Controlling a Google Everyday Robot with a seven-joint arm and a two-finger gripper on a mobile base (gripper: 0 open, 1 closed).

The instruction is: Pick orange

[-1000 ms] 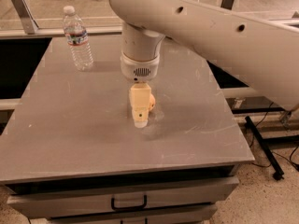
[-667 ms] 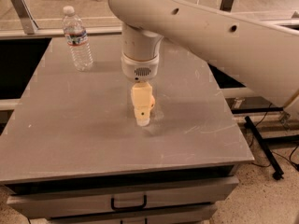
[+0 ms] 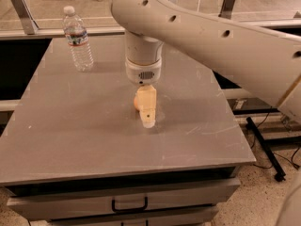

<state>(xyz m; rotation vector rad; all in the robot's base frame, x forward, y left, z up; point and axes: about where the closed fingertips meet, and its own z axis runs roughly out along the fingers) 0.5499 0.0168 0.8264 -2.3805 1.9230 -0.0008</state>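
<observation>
The orange (image 3: 136,102) lies near the middle of the grey table (image 3: 84,126). Only a thin sliver of it shows, at the left edge of the gripper; the rest is hidden behind it. My gripper (image 3: 147,121) hangs straight down from the cream wrist (image 3: 143,60), with its tip at the table surface directly in front of the orange. It is seen edge-on.
A clear plastic water bottle (image 3: 78,39) stands upright at the table's far left. The big cream arm (image 3: 225,46) spans the upper right. The table has a drawer with a black handle (image 3: 129,205) at the front. Dark cables and a stand (image 3: 268,149) lie on the floor at right.
The gripper has shifted slightly to the right. The orange showed at its right edge before and now peeks out at its left edge. The bottle has not moved.
</observation>
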